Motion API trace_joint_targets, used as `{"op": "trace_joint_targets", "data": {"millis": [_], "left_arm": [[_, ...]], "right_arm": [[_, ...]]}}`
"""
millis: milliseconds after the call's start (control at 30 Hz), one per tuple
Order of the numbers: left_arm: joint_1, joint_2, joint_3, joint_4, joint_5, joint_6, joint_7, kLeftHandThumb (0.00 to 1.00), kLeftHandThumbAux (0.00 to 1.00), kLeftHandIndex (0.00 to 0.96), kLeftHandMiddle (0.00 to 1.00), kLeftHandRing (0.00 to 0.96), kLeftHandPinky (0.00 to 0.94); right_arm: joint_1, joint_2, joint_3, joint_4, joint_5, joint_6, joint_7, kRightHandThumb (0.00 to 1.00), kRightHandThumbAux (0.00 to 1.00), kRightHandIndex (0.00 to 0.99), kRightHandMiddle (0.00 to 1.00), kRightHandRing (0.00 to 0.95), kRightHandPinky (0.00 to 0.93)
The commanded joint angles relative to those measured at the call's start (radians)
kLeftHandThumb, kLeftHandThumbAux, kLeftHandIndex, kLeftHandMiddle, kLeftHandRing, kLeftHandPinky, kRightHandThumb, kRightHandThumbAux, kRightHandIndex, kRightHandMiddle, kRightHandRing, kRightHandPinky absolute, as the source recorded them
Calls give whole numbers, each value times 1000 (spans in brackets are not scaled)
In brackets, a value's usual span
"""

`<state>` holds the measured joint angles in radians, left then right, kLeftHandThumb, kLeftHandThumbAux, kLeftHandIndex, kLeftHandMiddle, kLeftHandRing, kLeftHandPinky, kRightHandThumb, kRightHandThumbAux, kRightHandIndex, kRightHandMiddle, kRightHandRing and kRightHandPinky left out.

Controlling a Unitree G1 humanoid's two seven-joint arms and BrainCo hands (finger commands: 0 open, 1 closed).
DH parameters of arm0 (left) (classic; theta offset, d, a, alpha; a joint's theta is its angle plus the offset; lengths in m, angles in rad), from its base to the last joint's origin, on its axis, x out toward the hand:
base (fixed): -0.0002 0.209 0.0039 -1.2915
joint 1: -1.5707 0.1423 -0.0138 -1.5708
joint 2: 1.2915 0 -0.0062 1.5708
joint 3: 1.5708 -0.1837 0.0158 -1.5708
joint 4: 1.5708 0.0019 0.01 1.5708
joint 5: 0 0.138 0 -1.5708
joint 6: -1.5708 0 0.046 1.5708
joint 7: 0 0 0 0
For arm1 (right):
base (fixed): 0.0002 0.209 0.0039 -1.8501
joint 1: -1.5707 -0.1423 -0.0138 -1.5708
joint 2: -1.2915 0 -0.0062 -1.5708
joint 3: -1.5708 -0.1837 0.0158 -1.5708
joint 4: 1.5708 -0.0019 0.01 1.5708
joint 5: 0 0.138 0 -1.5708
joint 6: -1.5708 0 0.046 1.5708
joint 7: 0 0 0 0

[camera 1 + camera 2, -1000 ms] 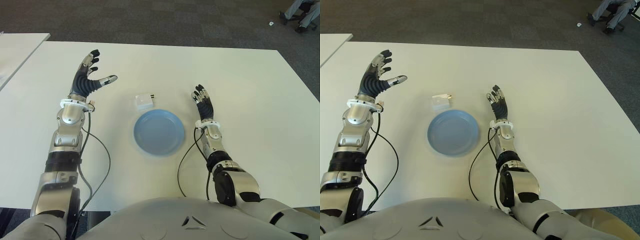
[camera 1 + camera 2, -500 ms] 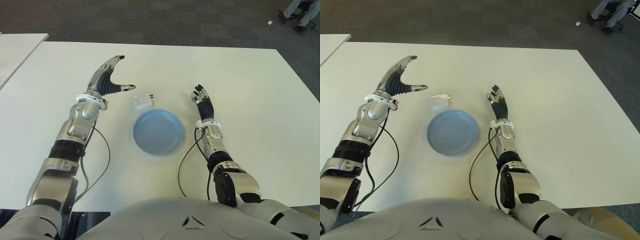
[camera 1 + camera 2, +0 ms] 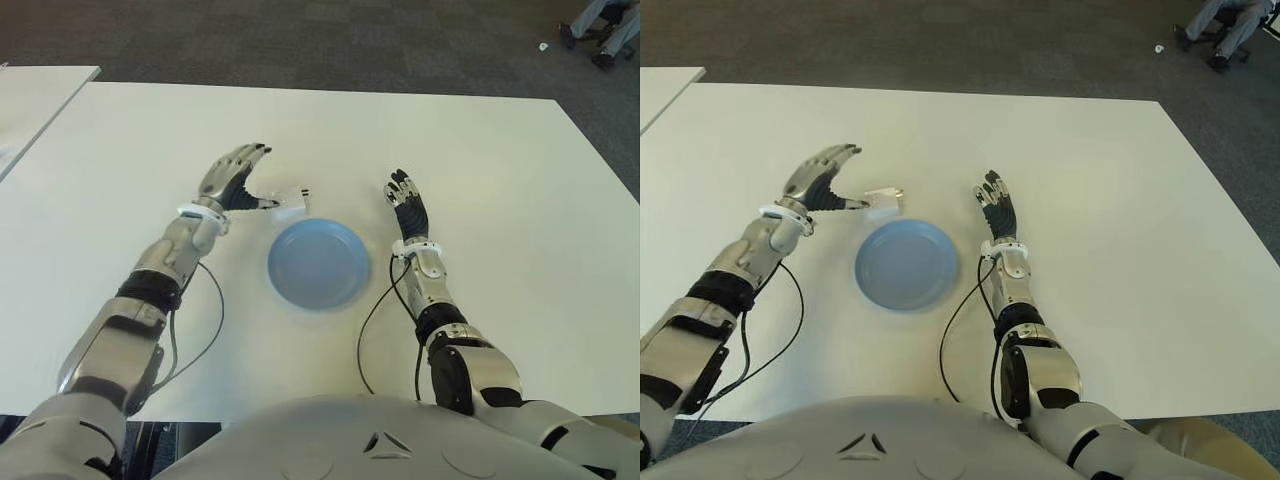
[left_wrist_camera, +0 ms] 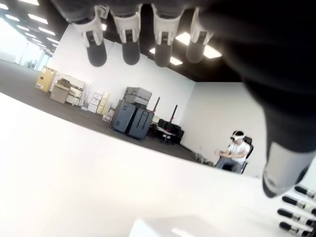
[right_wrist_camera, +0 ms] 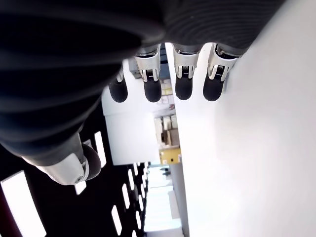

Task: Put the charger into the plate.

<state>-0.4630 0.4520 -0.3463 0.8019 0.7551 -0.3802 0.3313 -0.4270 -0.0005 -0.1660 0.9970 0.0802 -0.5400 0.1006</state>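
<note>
White table [image 3: 520,180], dark carpet behind. White charger [image 3: 291,204] mid-table, just past blue plate [image 3: 318,264] far rim. Left hand [image 3: 232,181] spread beside charger, nothing gripped; needs pinching its sides squarely. Right hand [image 3: 406,200] spread, idle right of plate.

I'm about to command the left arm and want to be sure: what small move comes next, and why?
Probably ease the left hand a little farther over the charger and close the fingers on it. The hand is open with its thumb tip at the charger's edge, and the charger still lies on the table beside the plate.
</note>
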Motion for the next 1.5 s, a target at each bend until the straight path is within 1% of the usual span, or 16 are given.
{"op": "trace_joint_targets", "data": {"millis": [33, 233, 333, 567, 733, 933, 1067, 1333, 1500], "left_arm": [[-63, -27, -89, 146, 74, -6, 75, 143, 653, 26, 79, 81, 100], [-107, -32, -148, 228, 94, -14, 81, 148, 646, 19, 71, 75, 96], [-127, -51, -171, 276, 96, -7, 77, 149, 642, 15, 66, 72, 100], [-145, -74, -201, 336, 83, -2, 65, 154, 637, 3, 57, 69, 111], [-143, -94, -203, 368, 57, 2, 43, 139, 638, 0, 58, 72, 112], [-138, -100, -203, 384, 28, -1, 21, 127, 638, 0, 60, 73, 105], [-126, -107, -188, 389, -10, 5, -20, 102, 618, 0, 61, 75, 119], [-115, -118, -169, 396, -73, 43, -80, 47, 576, 0, 60, 78, 126], [-112, -131, -149, 406, -111, 61, -112, 36, 562, 0, 65, 80, 131]], "right_arm": [[22, 3, 9, -2, -2, 29, 0, 0, 592, 22, 71, 44, 47], [29, 6, 18, -22, -4, 31, -1, 0, 595, 24, 76, 47, 51], [31, 8, 21, -25, -5, 33, -1, 0, 594, 28, 80, 51, 57], [36, 10, 28, -30, -2, 32, 1, 0, 588, 36, 87, 59, 65], [42, 10, 31, -37, 1, 28, 5, 0, 586, 34, 87, 59, 61], [48, 10, 33, -46, 0, 31, 3, 0, 582, 32, 89, 61, 60], [51, 9, 33, -49, 0, 33, 2, 0, 580, 35, 90, 62, 63], [54, 10, 32, -52, 1, 35, 0, 0, 584, 44, 93, 65, 70], [56, 10, 31, -52, 2, 34, 2, 0, 588, 48, 95, 68, 75]]}}
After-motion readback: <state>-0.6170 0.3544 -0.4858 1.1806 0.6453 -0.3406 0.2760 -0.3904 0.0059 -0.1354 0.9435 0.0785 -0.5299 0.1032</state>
